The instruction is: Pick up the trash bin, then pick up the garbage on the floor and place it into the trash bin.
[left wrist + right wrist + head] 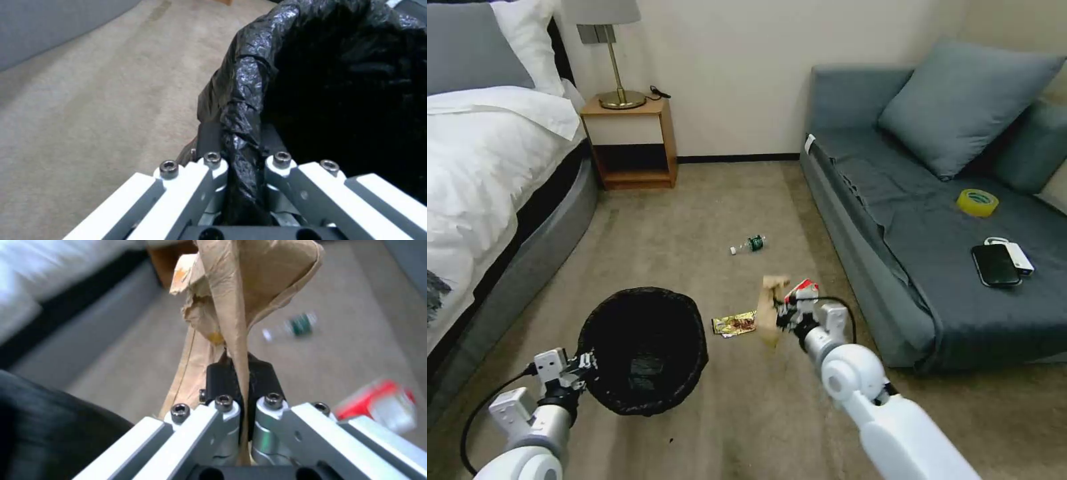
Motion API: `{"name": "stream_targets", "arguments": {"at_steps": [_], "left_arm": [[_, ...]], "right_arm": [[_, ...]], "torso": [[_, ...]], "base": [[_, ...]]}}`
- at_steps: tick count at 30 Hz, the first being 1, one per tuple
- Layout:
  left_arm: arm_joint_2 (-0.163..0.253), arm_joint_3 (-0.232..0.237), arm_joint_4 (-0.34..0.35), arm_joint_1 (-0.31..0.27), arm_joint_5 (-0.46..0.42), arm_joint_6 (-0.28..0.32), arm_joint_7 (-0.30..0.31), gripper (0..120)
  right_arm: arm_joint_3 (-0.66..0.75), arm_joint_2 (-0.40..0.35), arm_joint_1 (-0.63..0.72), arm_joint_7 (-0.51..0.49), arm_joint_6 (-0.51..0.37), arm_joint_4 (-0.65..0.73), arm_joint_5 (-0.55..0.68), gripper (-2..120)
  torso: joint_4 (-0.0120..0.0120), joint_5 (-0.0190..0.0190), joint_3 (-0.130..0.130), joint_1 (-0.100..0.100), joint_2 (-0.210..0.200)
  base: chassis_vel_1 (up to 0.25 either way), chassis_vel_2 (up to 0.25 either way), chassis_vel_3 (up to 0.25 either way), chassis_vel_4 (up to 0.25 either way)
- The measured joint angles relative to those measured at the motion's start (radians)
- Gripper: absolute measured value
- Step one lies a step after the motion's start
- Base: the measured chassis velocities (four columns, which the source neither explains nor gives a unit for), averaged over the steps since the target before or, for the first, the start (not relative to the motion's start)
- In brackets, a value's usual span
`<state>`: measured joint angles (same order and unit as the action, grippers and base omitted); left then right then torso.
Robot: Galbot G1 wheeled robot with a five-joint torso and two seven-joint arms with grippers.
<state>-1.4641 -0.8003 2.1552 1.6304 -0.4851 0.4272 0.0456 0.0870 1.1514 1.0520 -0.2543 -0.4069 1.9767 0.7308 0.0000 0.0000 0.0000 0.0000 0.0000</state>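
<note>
Head view: left gripper (pixel 586 365) pinches the crinkled black-lined round trash bin's (pixel 644 347) rim; right gripper (pixel 780 316) pinches tan crumpled paper (pixel 771 308), gold wrapper (pixel 734 324) between, red-and-white packet (pixel 802 290) just beyond.

- Trash bin (pixel 642 347): inside too dark to tell what's in it; base hidden by its black bag; cut off by edges in left wrist view.
- Tan paper (pixel 240 300): top cut off by edge in right wrist view.
- Bottle (pixel 296 327) and red-and-white packet (pixel 380 408): blurred in right wrist view.
- Packet partly hidden behind right gripper (pixel 782 316) in head view.
</note>
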Motion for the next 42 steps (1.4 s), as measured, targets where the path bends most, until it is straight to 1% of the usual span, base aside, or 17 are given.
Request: {"name": "stream_targets", "arguments": {"at_steps": [1,2,5,9,11,12,14,20,25,28,32,38,39,41,42], "left_arm": [[0.0,0.0,0.0,0.0,0.0,0.0,0.0,4],[0.0,0.011,-0.004,-0.004,0.001,0.001,0.003,4],[-0.002,0.047,-0.019,-0.02,-0.002,0.011,0.019,4],[-0.002,0.061,-0.025,-0.025,-0.004,0.016,0.024,4],[-0.002,0.078,-0.03,-0.028,-0.004,0.021,0.025,4],[-0.002,0.078,-0.03,-0.028,-0.004,0.021,0.025,4],[-0.002,0.09,-0.033,-0.032,-0.005,0.026,0.025,4],[-0.007,0.102,-0.033,-0.033,-0.004,0.028,0.025,4],[-0.016,0.108,-0.018,-0.019,0.007,0.028,0.007,4],[-0.024,0.122,-0.011,-0.005,0.014,0.031,-0.02,4],[-0.031,0.132,-0.007,0.007,0.023,0.031,-0.033,4],[-0.035,0.133,0.002,0.011,0.022,0.031,-0.037,4],[-0.035,0.131,0.005,0.011,0.016,0.032,-0.037,4],[-0.035,0.127,0.011,0.01,-0.002,0.038,-0.037,4],[-0.035,0.127,0.011,0.01,-0.002,0.038,-0.037,4]], "right_arm": [[0.0,0.0,0.0,0.0,0.0,0.0,0.0,0],[-0.001,-0.008,0.0,0.01,0.016,0.022,0.009,0],[-0.017,-0.019,0.013,0.055,0.088,0.086,0.022,0],[-0.025,-0.023,0.022,0.077,0.107,0.106,0.02,0],[-0.043,-0.036,0.034,0.11,0.13,0.131,0.009,0],[-0.043,-0.036,0.034,0.11,0.13,0.131,0.009,0],[-0.061,-0.05,0.043,0.144,0.147,0.148,-0.018,0],[-0.096,-0.063,0.06,0.202,0.164,0.17,-0.062,0],[-0.161,-0.062,0.068,0.264,0.194,0.18,-0.113,0],[-0.223,-0.044,0.076,0.295,0.207,0.165,-0.167,7],[-0.262,-0.03,0.08,0.31,0.213,0.137,-0.205,11],[-0.286,-0.023,0.087,0.323,0.224,0.1,-0.243,13],[-0.289,-0.022,0.09,0.327,0.226,0.089,-0.251,16],[-0.292,-0.021,0.095,0.332,0.232,0.068,-0.269,26],[-0.292,-0.021,0.095,0.332,0.232,0.068,-0.269,26]], "torso": [[0.0,0.0,0.0,0.0,0.0],[0.0,0.0001,0.0,0.0,0.0],[0.0,0.0,0.0,0.0,0.0],[0.0,0.0,0.0,0.0,0.0],[0.0,0.0,0.0,0.0,0.0],[0.0,0.0,0.0,0.0,0.0],[0.0,0.0,0.0,0.0,0.0],[0.0,-0.0001,0.0,0.0,0.0],[0.0001,0.0,0.0,0.0,0.0],[0.0,-0.0001,0.0,0.0,0.0],[0.0,-0.0001,0.0,0.0,0.0],[0.0001,-0.0002,0.0,0.0,0.0],[0.0,-0.0001,0.0,0.0,0.0],[0.0,-0.0001,0.0,0.0,0.0],[0.0,-0.0001,0.0,0.0,0.0]], "base": [[0.0,0.0,0.0,0.0],[0.0,0.0,0.0,0.0],[0.0,0.0,0.0,0.0],[0.0,0.0,0.0,0.0],[0.0,0.0,0.0,0.0],[0.0,0.0,0.0,0.0],[0.0,0.0,0.0,0.0],[0.0,0.0,0.0,0.0],[0.0,0.0,0.0,0.0],[0.0,0.0,0.0,0.0],[0.0,0.0,0.0,0.0],[0.0,0.0,0.0,0.0],[0.0,0.0,0.0,0.0],[0.0,0.0,0.0,0.0],[0.0,0.0,0.0,0.0]]}}
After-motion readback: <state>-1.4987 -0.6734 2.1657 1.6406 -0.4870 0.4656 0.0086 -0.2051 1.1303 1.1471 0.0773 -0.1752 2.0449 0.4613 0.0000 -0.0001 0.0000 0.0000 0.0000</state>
